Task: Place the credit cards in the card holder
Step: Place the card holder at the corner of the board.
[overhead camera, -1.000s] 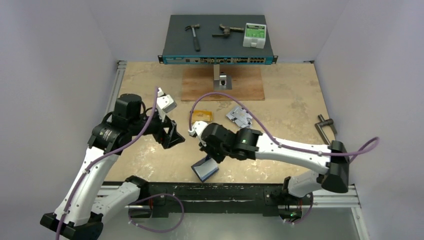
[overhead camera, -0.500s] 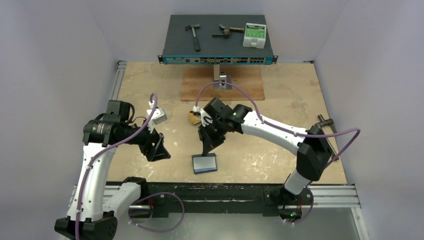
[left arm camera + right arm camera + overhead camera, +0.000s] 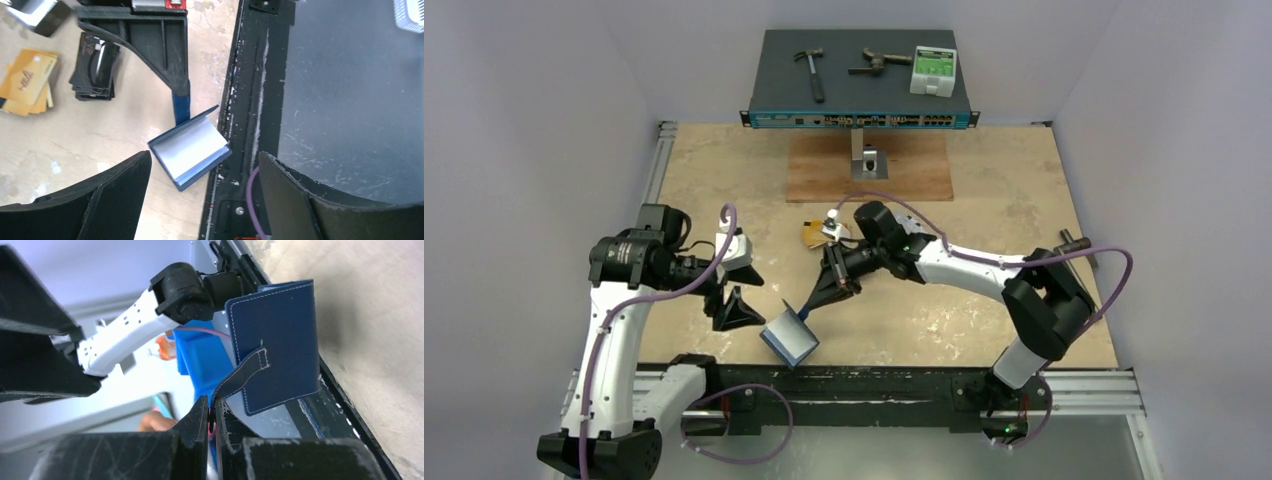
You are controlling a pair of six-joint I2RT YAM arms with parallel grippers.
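The navy card holder [image 3: 790, 340] hangs open above the table's near edge, its pale inside facing up in the left wrist view [image 3: 192, 147]. My right gripper [image 3: 812, 303] is shut on its snap tab [image 3: 240, 377] and the case [image 3: 275, 350] hangs from it. My left gripper [image 3: 735, 297] is open and empty just left of the holder, its jaws spread either side of it in the wrist view [image 3: 205, 162]. Gold cards [image 3: 813, 233] lie mid-table; they show beside a black stack [image 3: 95, 65] in the left wrist view [image 3: 25, 80]. Silver cards show partly behind my right arm.
A black metal rail [image 3: 894, 380] runs along the near table edge, under the holder's corner. A network switch [image 3: 861, 118] with tools on top stands at the back, a wooden board [image 3: 904, 170] before it. A metal clamp [image 3: 1074, 248] lies at the right edge.
My right gripper has turned and shifted slightly left, swinging the card holder by its tab above the table's near edge. My left gripper has dropped slightly closer to the holder.
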